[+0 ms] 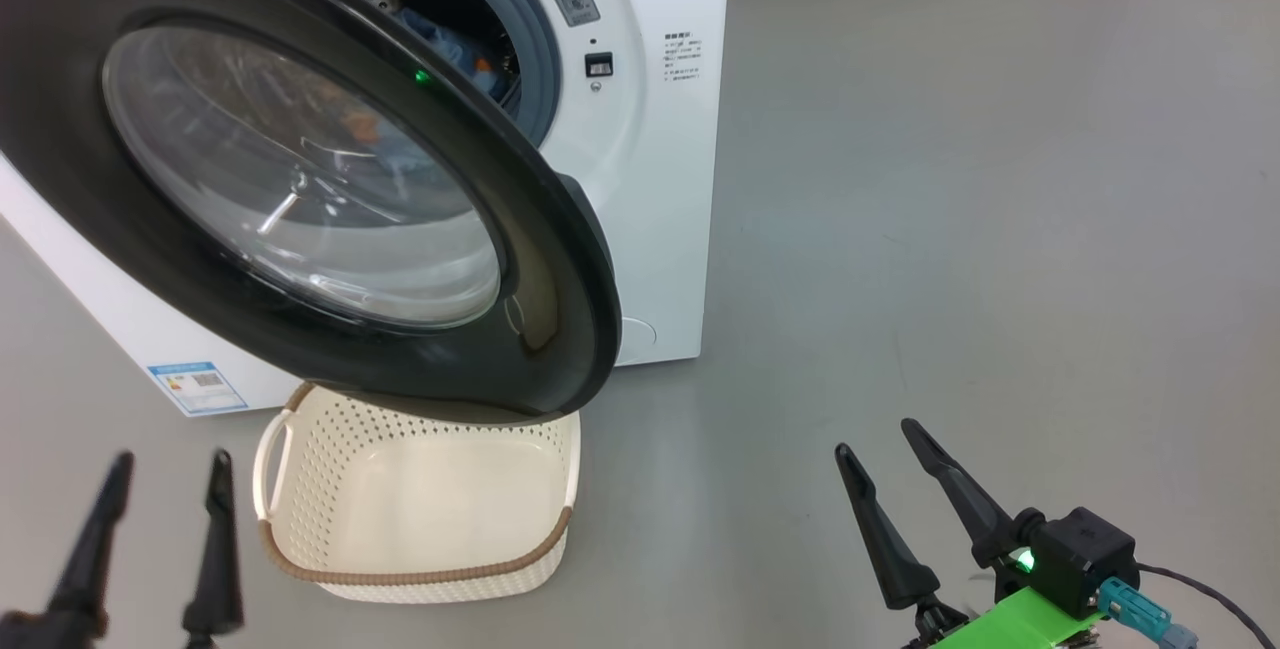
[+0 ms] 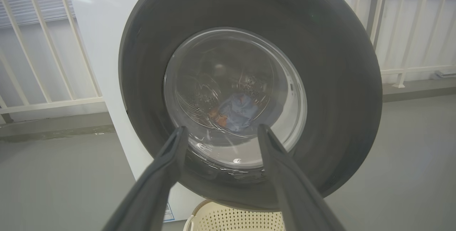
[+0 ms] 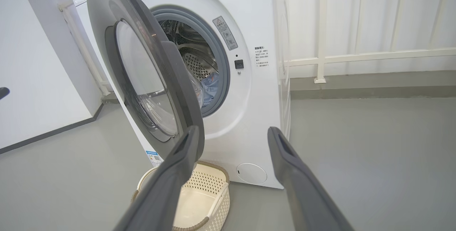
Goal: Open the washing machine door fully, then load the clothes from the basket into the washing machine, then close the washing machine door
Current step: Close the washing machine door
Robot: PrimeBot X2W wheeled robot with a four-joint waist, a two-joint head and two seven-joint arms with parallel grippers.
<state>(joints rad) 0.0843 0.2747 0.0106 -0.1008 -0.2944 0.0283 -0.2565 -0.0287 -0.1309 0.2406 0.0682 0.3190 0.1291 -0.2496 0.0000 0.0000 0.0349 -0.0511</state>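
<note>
The washing machine (image 1: 650,179) (image 3: 256,92) stands at the upper left, and its black-framed door (image 1: 300,179) (image 2: 249,92) (image 3: 142,78) hangs partly open. Light blue clothes (image 1: 450,44) (image 2: 237,111) (image 3: 210,88) lie inside the steel drum. The cream basket (image 1: 420,499) (image 3: 199,202) (image 2: 231,220) sits on the floor under the door with nothing in it. My left gripper (image 1: 165,474) (image 2: 221,129) is open at the lower left, facing the door glass and apart from it. My right gripper (image 1: 880,439) (image 3: 231,133) is open at the lower right, with nothing between its fingers.
Grey floor (image 1: 950,179) stretches to the right of the machine. A white railing (image 3: 356,56) and wall run behind it, and a white panel (image 3: 35,63) stands on the hinge side of the door. A blue label (image 1: 197,386) marks the machine's lower front.
</note>
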